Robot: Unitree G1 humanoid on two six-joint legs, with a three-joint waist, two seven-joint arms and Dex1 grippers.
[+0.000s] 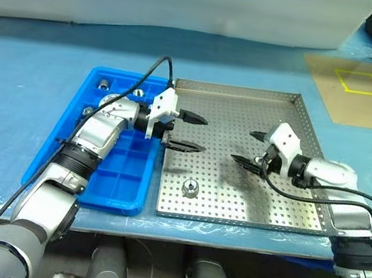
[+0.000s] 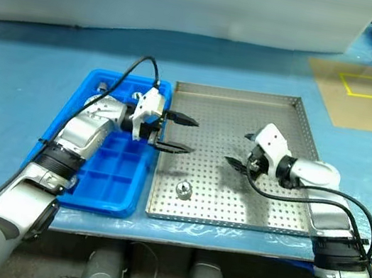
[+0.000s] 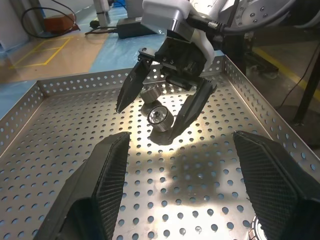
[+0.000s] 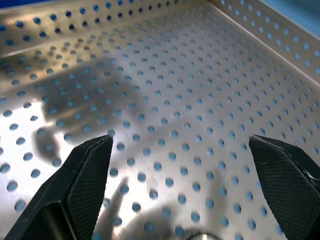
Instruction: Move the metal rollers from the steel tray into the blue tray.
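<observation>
While lying alone near the front rim of the square perforated steel tray [image 1: 249,107], one shiny silver metal roller [image 1: 190,187]; others in far compartments of the bright blue plastic grid tray [image 1: 101,192]. No readable writing anywhere. Above the steel floor, left gripper [image 1: 188,132] parted, empty; right gripper [image 1: 250,149] spread wide, empty.

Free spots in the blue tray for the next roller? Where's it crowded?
The blue tray's near compartments are bare. Its far end holds rollers already, under the left arm. On the steel tray, the middle is tight between both open claws; one roller sits near the front rim.
</observation>
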